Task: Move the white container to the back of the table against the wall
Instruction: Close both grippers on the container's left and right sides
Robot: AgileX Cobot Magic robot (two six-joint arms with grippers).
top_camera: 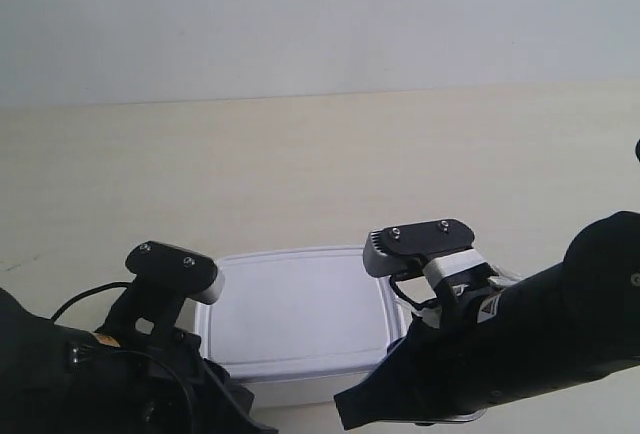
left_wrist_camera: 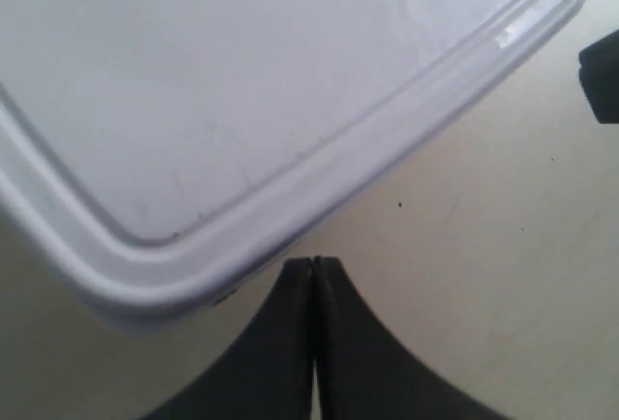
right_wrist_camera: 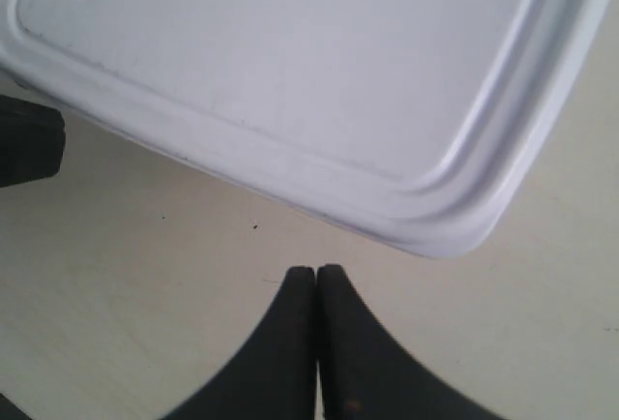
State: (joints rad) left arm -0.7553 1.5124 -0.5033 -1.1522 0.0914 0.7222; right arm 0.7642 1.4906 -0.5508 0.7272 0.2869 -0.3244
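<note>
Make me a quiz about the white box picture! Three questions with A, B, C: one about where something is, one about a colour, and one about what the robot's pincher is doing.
1. Where is the white container?
A. on the table, apart from the wall
B. touching the wall
C. on top of another box

2. What colour is its lid?
A. red
B. white
C. green

3. How is the left gripper?
A. wide open
B. shut on the lid
C. shut, holding nothing

Answers:
1 A: a stretch of bare table shows between the container and the wall.
2 B: the lid looks white in every view.
3 C: its fingers meet beside the container with nothing between them.
</note>
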